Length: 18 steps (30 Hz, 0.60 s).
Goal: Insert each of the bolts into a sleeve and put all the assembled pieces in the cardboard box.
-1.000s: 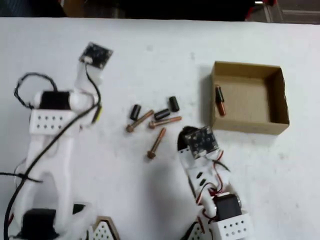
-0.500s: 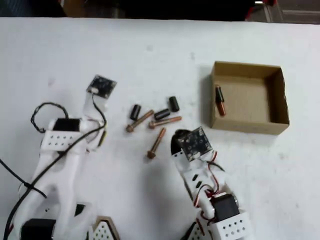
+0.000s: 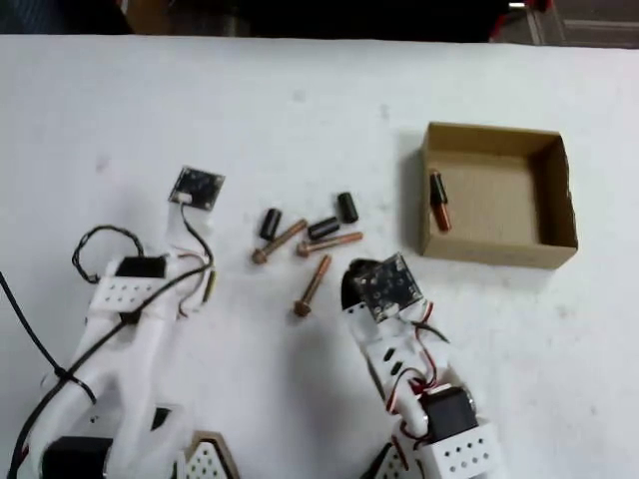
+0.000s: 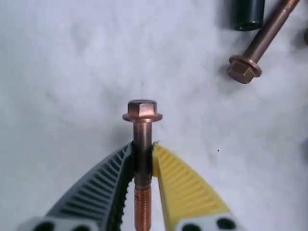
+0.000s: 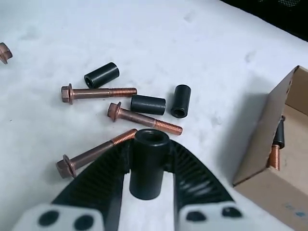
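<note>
My left gripper (image 4: 143,144) is shut on a copper bolt (image 4: 142,125), whose hex head points away from the fingers; in the high view it is left of the loose parts (image 3: 207,284). My right gripper (image 5: 149,144) is shut on a black sleeve (image 5: 147,163), its open end facing outward, just below the pile (image 3: 351,279). On the table lie three loose bolts (image 3: 280,241) (image 3: 329,242) (image 3: 312,286) and three black sleeves (image 3: 270,223) (image 3: 322,229) (image 3: 346,207). The cardboard box (image 3: 489,254) at the right holds one assembled piece (image 3: 438,202).
White tabletop all round, with open room left of the pile and toward the far edge. The box wall (image 5: 269,144) stands close beside my right gripper. A loose bolt (image 4: 245,70) and a sleeve (image 4: 248,12) lie beyond the held bolt.
My left arm has drawn back toward the table's front with the bolt in its grip. My right gripper shifted slightly left with the sleeve, then kept still.
</note>
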### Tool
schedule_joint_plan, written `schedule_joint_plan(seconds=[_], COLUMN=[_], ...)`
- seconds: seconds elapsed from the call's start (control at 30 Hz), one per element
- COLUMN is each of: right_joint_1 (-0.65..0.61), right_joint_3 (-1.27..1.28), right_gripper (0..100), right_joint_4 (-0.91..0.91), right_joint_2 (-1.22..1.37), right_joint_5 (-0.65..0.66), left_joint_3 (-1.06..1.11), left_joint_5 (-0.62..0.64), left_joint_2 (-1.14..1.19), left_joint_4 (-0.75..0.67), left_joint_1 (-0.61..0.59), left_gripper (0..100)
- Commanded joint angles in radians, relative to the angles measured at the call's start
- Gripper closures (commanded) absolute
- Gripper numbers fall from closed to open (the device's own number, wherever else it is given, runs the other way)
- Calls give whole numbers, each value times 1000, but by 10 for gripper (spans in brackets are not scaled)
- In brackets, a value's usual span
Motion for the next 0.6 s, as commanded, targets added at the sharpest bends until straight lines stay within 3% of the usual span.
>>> schedule_joint_plan(seconds=[0.0,0.33,0.57], right_joint_1=[-8,-8,-8], right_joint_3=[-9,-11,-11], right_gripper=[981,981,981], right_joint_4=[-28,-28,-28], right_joint_2=[-8,-8,-8], right_joint_5=[-6,-6,-6], left_joint_3=[6,12,-41], left_joint_5=[12,87,86], left_joint_2=[-47,-28,157], left_joint_4=[-29,-38,-98], left_joint_1=[1,1,1], left_gripper=[976,976,976])
